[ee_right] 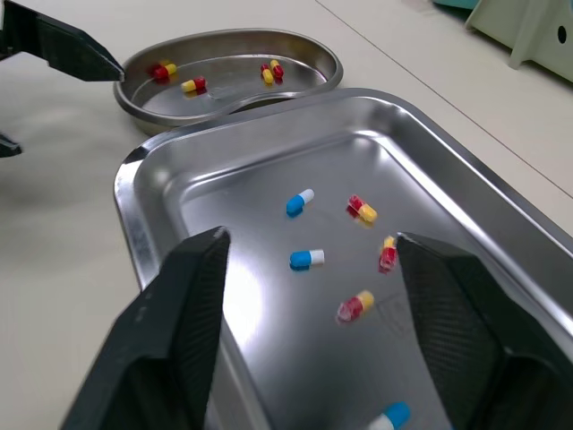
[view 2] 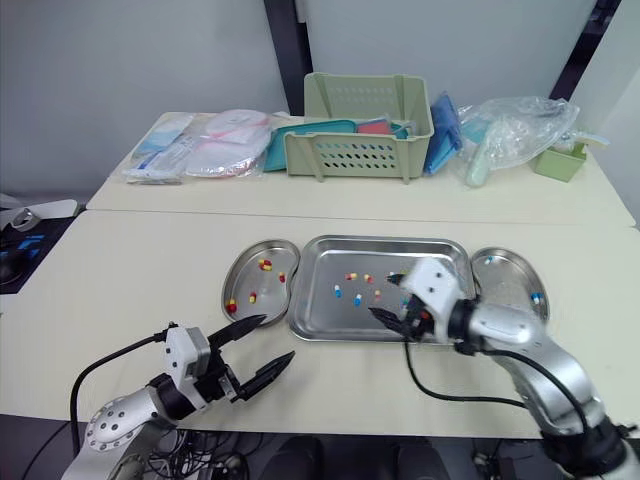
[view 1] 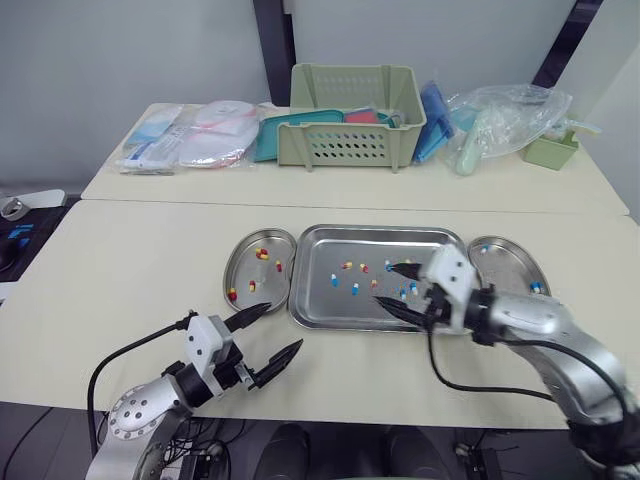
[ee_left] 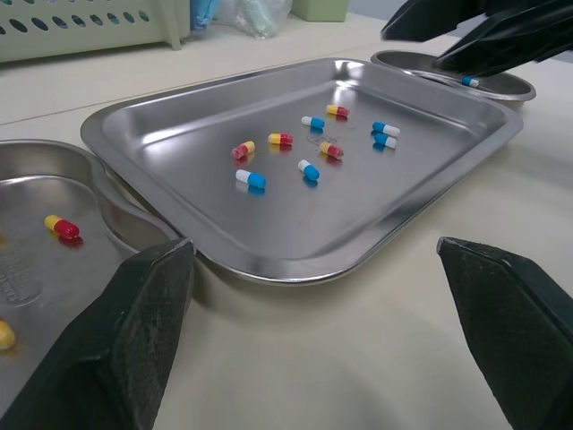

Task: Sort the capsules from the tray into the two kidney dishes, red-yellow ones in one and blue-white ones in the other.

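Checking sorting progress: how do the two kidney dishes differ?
The left kidney dish holds five red-yellow capsules; the right kidney dish shows two blue-white capsules. The left dish flanks the tray on its left, the right dish on its right. The open right gripper hangs over the tray near the right dish; the open left gripper is over the table before the left dish. Both are shiny metal.
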